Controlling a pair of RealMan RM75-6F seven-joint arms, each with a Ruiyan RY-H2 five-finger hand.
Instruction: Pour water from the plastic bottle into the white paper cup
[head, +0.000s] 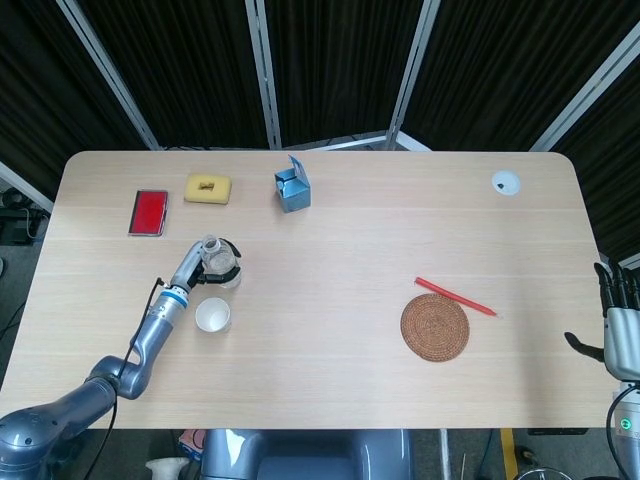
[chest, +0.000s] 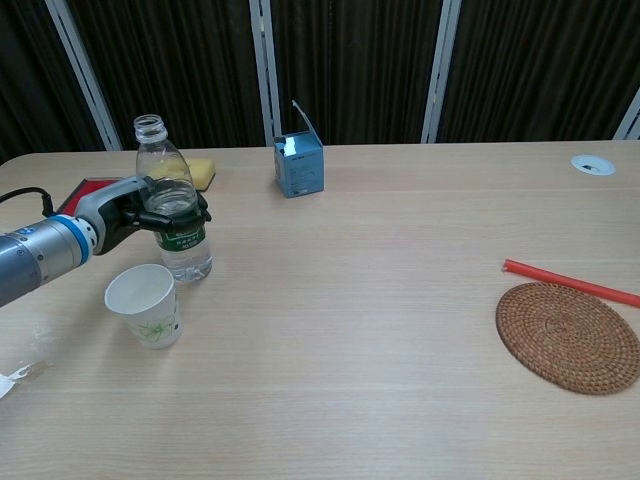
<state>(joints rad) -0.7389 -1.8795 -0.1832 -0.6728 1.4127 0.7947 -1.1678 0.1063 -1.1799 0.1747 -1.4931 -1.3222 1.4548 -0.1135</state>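
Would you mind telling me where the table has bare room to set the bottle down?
Widest bare patch: mid-table, between the blue box and woven mat. Crowded on the left, where the left hand grips the bottle beside the paper cup.

Along the back of the wooden counter (head: 330, 240) sits a small blue box (head: 291, 188), its flap standing open. Left of it lies a yellow sponge (head: 207, 188), and further left, a flat red case (head: 148, 212) near the counter's left end. Over on the right side, a round woven coaster (head: 435, 327) rests flat, and a red straw (head: 456, 296) lies slanted just beside its far edge. Up in the far right corner there's a small white round cap (head: 505, 182) set into the counter. Behind it all hang dark curtains (chest: 350, 60) with pale metal posts (chest: 441, 70) between them.
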